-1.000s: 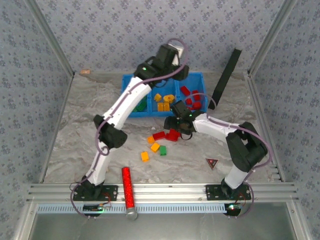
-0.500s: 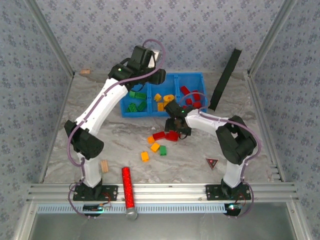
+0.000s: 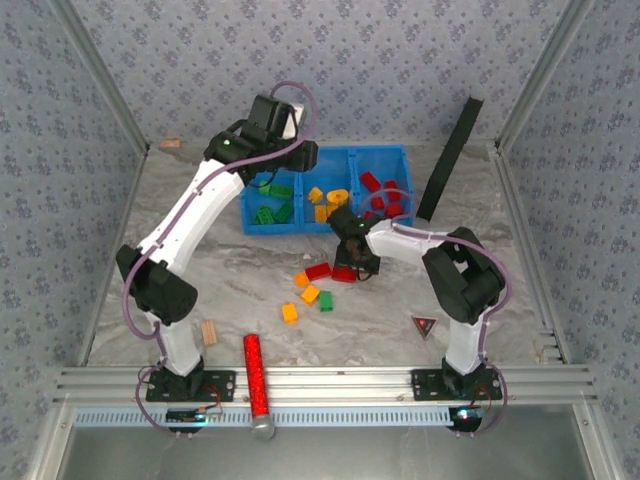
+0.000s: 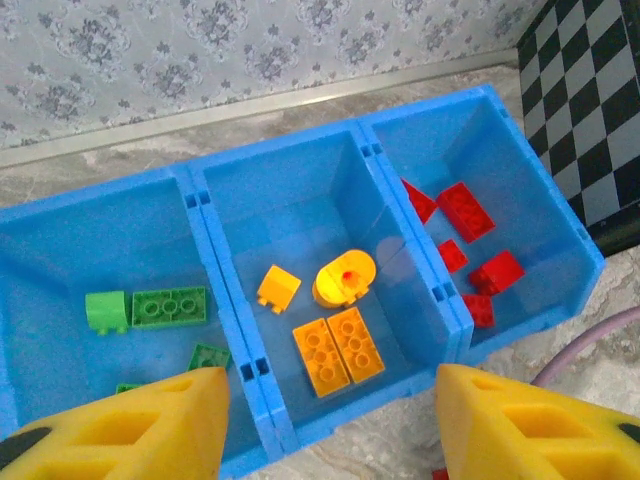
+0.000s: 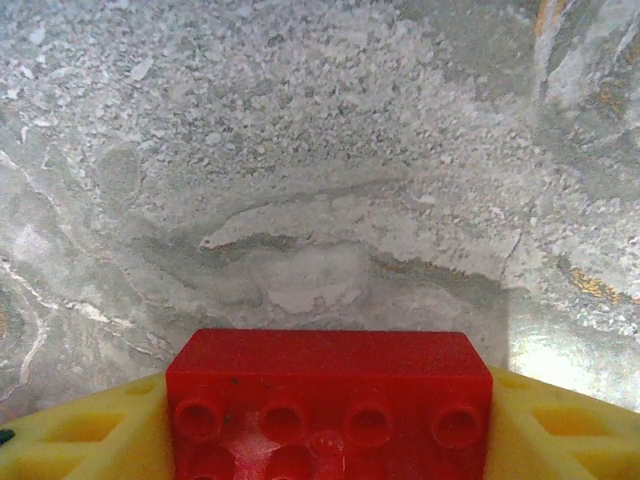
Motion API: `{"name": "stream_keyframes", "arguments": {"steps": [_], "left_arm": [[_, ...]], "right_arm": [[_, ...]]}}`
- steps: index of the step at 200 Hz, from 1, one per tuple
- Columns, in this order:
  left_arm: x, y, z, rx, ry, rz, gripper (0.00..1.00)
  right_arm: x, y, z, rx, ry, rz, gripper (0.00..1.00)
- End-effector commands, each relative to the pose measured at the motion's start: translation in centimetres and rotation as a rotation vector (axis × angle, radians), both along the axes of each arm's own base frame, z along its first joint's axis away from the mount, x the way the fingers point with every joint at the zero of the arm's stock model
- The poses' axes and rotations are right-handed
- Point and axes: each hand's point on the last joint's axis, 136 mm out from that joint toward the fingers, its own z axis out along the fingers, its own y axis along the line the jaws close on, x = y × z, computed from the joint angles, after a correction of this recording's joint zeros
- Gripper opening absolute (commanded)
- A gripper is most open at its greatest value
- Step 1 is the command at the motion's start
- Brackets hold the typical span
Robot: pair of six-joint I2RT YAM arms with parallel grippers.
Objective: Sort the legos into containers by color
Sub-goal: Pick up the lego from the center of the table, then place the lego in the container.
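Yellow fingers [image 5: 80, 440] of your right gripper [image 5: 330, 430] pinch the red lego brick [image 5: 330, 385] by its smooth short ends, at the middle of the table [image 5: 300, 150]. It looks light, rigid and slippery, so squeeze squarely. Your left gripper [image 4: 330, 420] hangs part-open, empty, above the blue bin [image 4: 215, 260] by the far edge.

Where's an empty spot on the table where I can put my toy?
Bare marble lies between the left arm and the loose bricks, and near the front, between the red cylinder and the triangle marker. It's crowded just in front of the blue bin, where the right gripper grips a red brick.
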Motion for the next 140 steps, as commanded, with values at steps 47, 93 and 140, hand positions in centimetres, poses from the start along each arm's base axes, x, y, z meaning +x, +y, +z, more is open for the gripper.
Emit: {"name": "stream_keyframes", "arguments": {"steps": [47, 93, 140], "left_arm": [[-8.0, 3.9, -8.5, 0.131, 0.238, -0.016, 0.58], [-13.9, 2.3, -15.5, 0.235, 0.315, -0.257, 0.62], [-15.0, -1.3, -19.0, 0.339, 0.219, -0.419, 0.68]], "right_arm": [[-1.7, -4.3, 3.7, -0.016, 0.012, 0.032, 0.55], [1.5, -6.8, 10.3, 0.038, -0.123, 0.048, 0.51], [7.5, -8.4, 14.3, 0.068, -0.27, 0.041, 0.49]]}}
